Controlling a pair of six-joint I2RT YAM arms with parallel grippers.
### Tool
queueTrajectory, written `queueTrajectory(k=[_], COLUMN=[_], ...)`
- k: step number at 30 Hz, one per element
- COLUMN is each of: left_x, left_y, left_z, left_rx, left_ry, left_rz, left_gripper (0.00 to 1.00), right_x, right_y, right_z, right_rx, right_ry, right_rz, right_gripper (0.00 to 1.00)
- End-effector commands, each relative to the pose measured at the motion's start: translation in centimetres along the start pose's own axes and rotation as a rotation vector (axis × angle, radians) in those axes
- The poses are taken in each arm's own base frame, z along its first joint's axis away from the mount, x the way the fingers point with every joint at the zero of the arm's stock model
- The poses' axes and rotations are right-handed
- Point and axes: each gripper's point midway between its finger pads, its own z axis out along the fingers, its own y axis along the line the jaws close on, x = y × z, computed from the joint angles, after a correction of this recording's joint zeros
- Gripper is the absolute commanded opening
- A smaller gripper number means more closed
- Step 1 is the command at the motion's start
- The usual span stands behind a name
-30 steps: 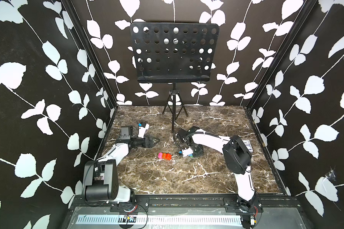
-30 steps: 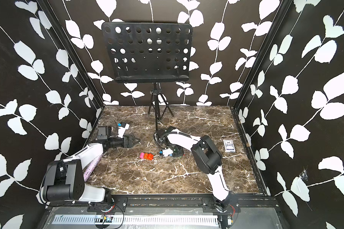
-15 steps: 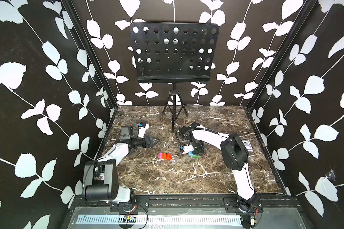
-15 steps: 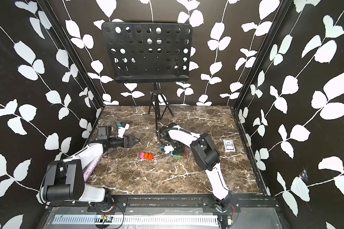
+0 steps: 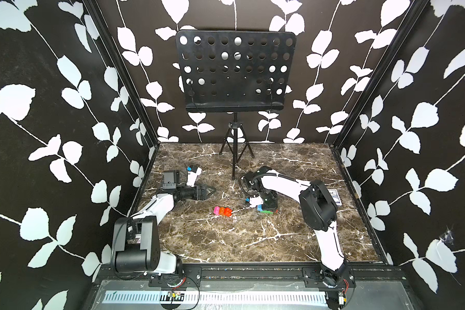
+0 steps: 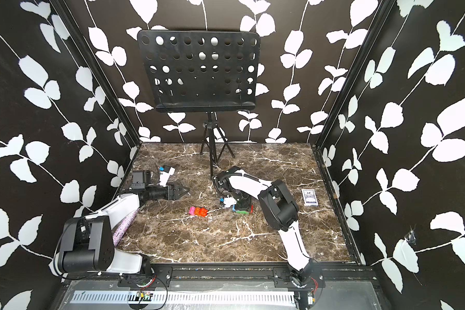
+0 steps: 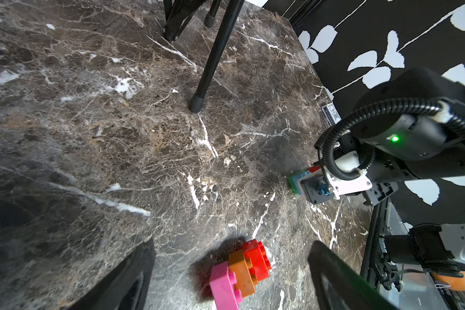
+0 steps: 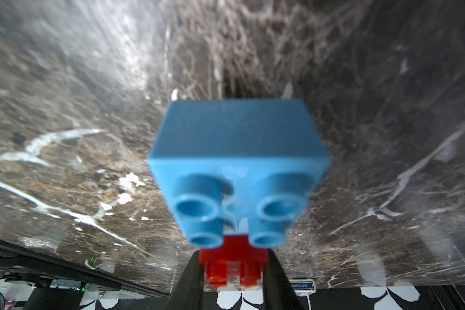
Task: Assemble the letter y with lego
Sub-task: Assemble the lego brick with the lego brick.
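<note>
In both top views the left gripper (image 5: 212,191) lies low over the veined brown marble table (image 5: 226,241). Its tapered black jaws are spread wide with nothing between them. Forward of them and off to one side, clear of both, lies the three-brick row (image 5: 222,211) of glossy square bricks in pink, orange and red. Its long axis runs across the table, with the pink end toward the left arm and the red end toward the right gripper (image 6: 243,205). That gripper points down at a slight tilt. The green brick (image 6: 242,212), a longer flat bar, shows directly under its jaws. A perforated black metal music stand (image 5: 235,72) stands behind both grippers, and a card deck (image 6: 309,197) lies beyond the right arm.

In the left wrist view the dark fingers (image 7: 129,276) stand far apart. The row lies on the marble in the gap just ahead of them and touches neither. Its pink end is nearest the wrist, and the red end, studs outward, points away. Well ahead of the jaws, the end of the green bar shows beneath the right arm's wrist, with blue and red above it.

In the right wrist view the jaws are closed on the red brick (image 8: 232,268), one finger against each side. Just past the fingertips sits the blue brick (image 8: 236,161), blurred, with four hollow round studs facing the camera. The green bar is hidden in this view.
</note>
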Motion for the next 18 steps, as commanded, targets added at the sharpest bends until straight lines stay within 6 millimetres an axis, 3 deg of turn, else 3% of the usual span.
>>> queueTrajectory(k=[1, 5, 10, 14, 18], left_x=[0.5, 1.4, 2.4, 4.1, 6.7], left_y=[-0.4, -1.1, 0.0, 1.0, 1.0], left_z=[0.5, 1.9, 2.5, 1.9, 1.6], left_rx=[0.011, -0.004, -0.108, -0.194, -0.223], left_ry=[0.015, 0.075, 0.145, 0.239, 0.324], left_rz=[0.008, 0.028, -0.062, -0.204, -0.368], left_gripper=[0.9, 0.88, 0.88, 0.88, 0.87], right_x=[1.3, 5.0, 7.5, 7.4, 6.8], right_y=[0.4, 0.9, 1.5, 0.5, -0.8], right_z=[1.3, 2.6, 3.3, 1.5, -1.4], right_rx=[-0.07, -0.115, -0.115, -0.051, 0.018], right_ry=[-0.018, 0.017, 0.021, -0.068, -0.196], right_rz=[0.071, 0.168, 0.237, 0.298, 0.377], right_gripper=[0.12, 0.15, 0.25, 0.47, 0.56])
